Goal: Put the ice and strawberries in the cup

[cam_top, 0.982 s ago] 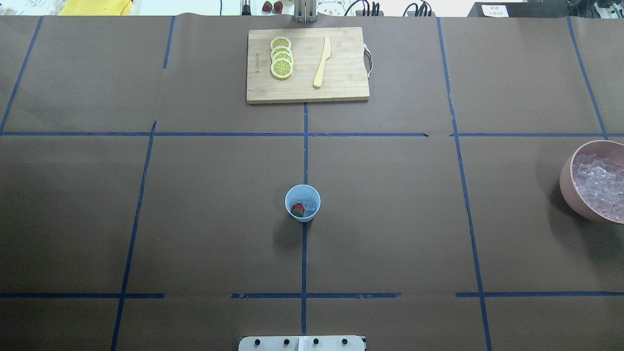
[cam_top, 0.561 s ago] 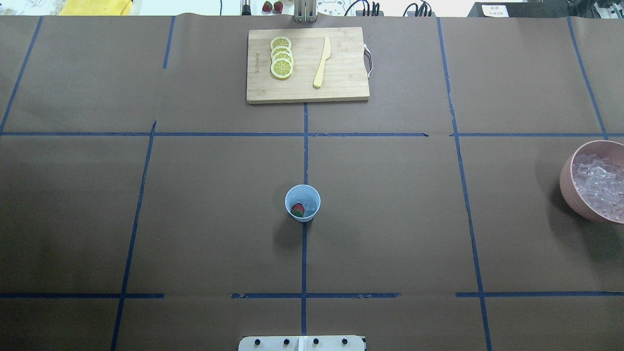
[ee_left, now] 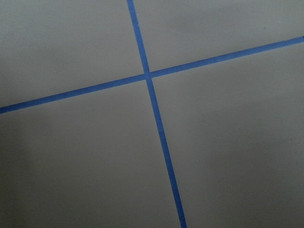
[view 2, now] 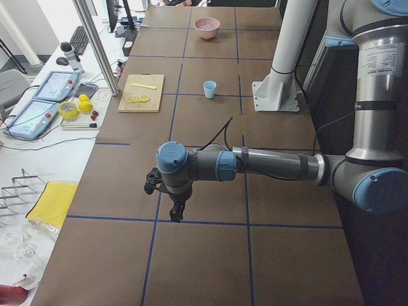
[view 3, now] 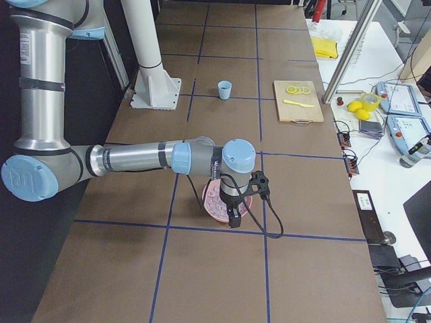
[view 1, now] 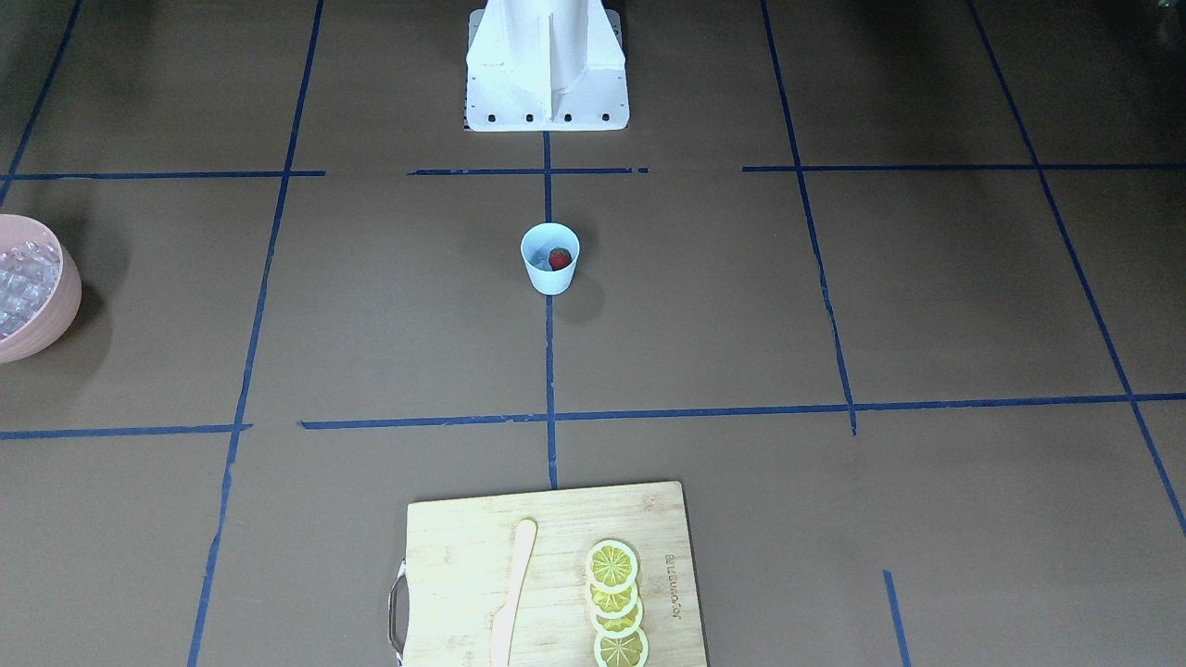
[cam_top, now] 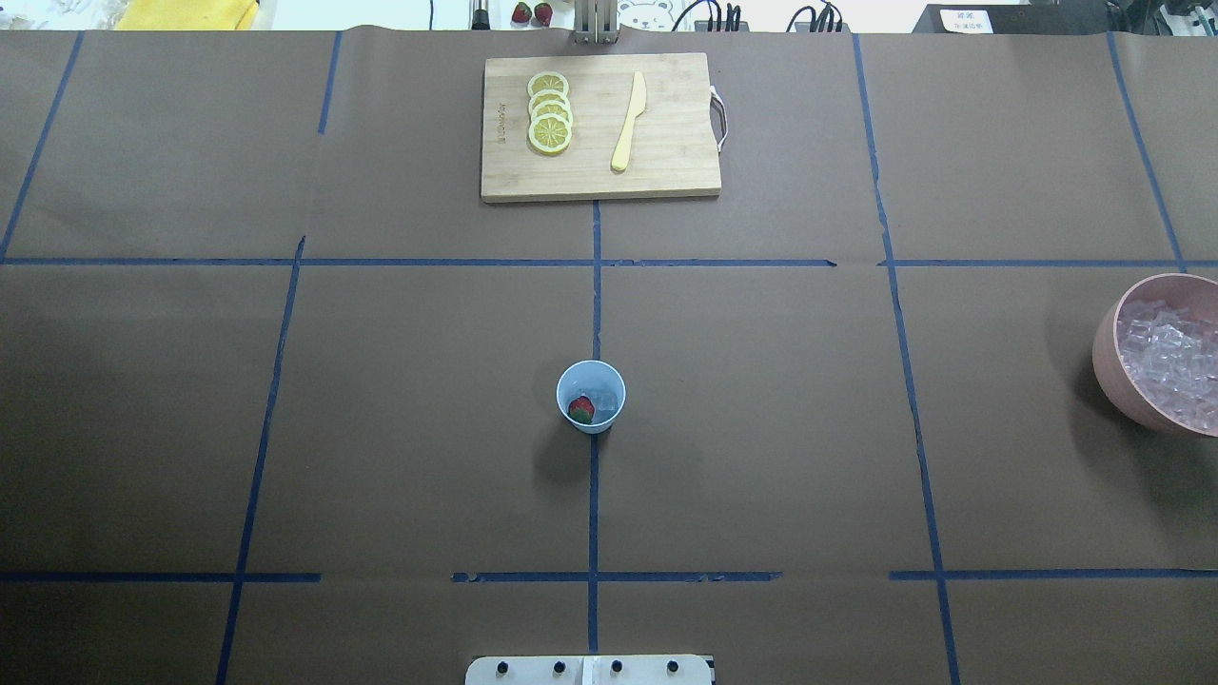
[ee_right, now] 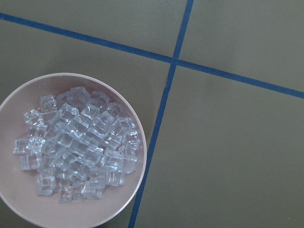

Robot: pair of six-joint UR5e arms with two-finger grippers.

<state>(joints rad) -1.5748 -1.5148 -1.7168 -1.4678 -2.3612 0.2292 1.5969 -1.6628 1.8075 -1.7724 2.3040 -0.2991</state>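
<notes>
The light blue cup [cam_top: 591,397] stands upright at the table's middle, with a red strawberry [cam_top: 581,410] and a few clear ice cubes inside; it also shows in the front view as the cup [view 1: 550,258]. More ice [ee_right: 80,142] fills the pink bowl [ee_right: 16,194] at the right edge. My right gripper [view 3: 232,219] hangs over that bowl [view 3: 210,200], seen only from the side, so I cannot tell its state. My left gripper [view 2: 177,213] hangs above bare table far to the left; I cannot tell its state either.
A wooden cutting board [cam_top: 666,162] at the far middle carries lemon slices [cam_top: 550,112] and a yellow knife [cam_top: 629,122]. Blue tape lines grid the brown table. The robot's white base [view 1: 547,65] stands in front of the cup. Two more strawberries [cam_top: 532,12] lie beyond the table's far edge.
</notes>
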